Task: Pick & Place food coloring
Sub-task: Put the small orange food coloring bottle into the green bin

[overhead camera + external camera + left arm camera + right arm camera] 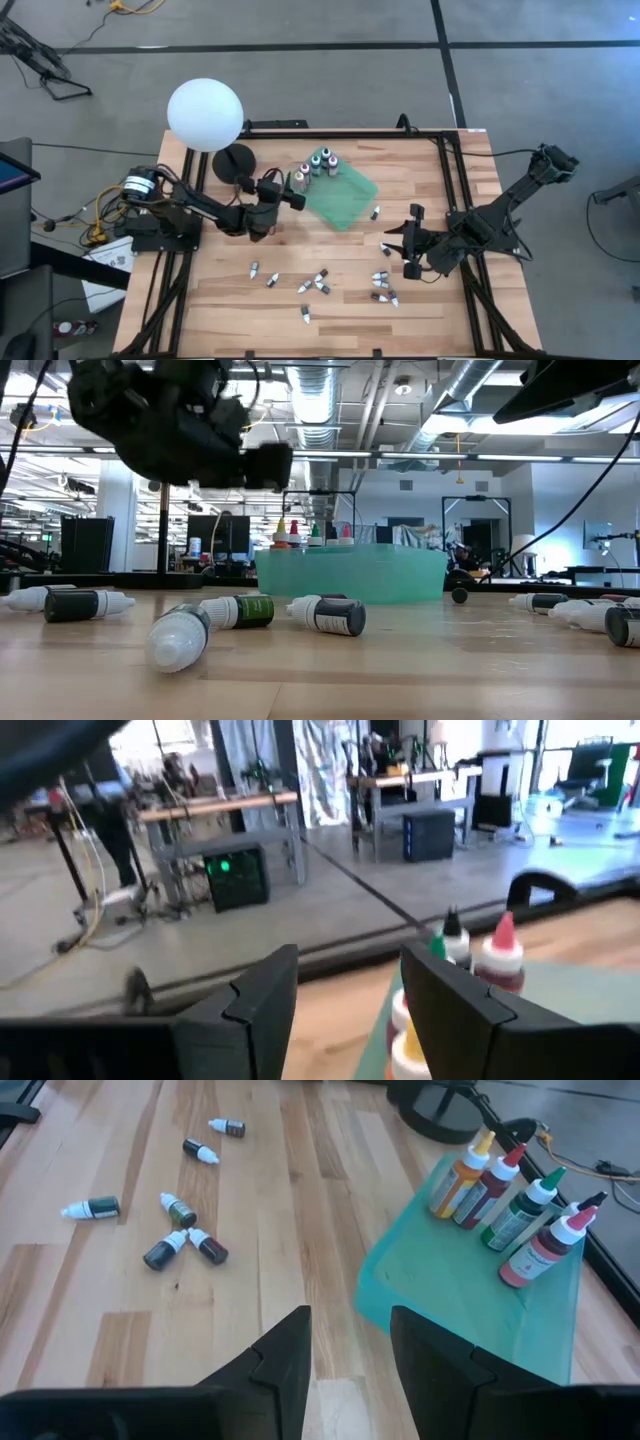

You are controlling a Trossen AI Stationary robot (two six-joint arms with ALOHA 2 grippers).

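Observation:
Several larger food coloring bottles (320, 163) stand upright in the far corner of the green tray (345, 200); the right wrist view shows them with orange, red, green and black tips (510, 1205). Several tiny white-tipped bottles (312, 284) lie on their sides over the near half of the table, also low in the low view (325, 613). My left gripper (296, 196) hovers open and empty at the tray's left edge, its fingers (270, 995) higher than the standing bottles (490, 950). My right gripper (403, 242) hangs open and empty right of the tray, above the table (350, 1350).
A white globe lamp (205, 113) on a black base (235, 162) stands at the far left, just behind my left arm. One tiny bottle (375, 212) lies beside the tray's right edge. Another cluster of tiny bottles (384, 286) lies under my right arm.

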